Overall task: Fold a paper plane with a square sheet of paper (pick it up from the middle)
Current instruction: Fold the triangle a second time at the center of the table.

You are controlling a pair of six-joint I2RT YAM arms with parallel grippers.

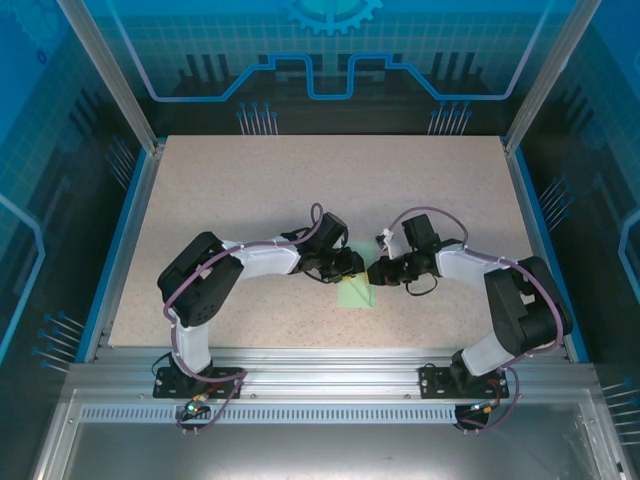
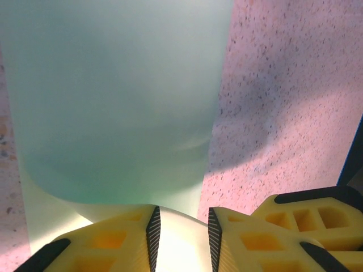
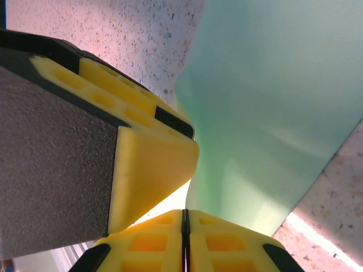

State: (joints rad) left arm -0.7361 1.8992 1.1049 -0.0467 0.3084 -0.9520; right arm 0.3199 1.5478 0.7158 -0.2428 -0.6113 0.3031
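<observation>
Yellow fingers (image 2: 133, 246) of the left tool (image 2: 183, 241) sit at the bottom of its wrist view, set narrow. A bright curl of the sheet (image 2: 113, 102) fills the gap between them, and the ribbed pads lie against it on either side. From there the pale green paper rises in a broad, smooth curve, lifted off the speckled table (image 2: 283, 85), where it throws a soft shadow on its right.

Seen from its own wrist, the right tool (image 3: 182, 243) is closed, with only a thin dark seam between its yellow fingers. The sheet's lower edge runs down to the top of that seam, so it looks pinched there, and the paper fans up and to the right from that spot. One yellow-and-black finger of the left tool stands just beside it on the left, very near the closed tips. Whether they touch I cannot tell.

From above, the two arms — left arm (image 1: 250, 262) and right arm (image 1: 470, 265) — reach inward and meet nose to nose over the middle of the table's near half. Both tools are low. The sheet shows as a small green patch directly under and just to the near side of their tips. The paper has one soft bend; I see no sharp crease.
</observation>
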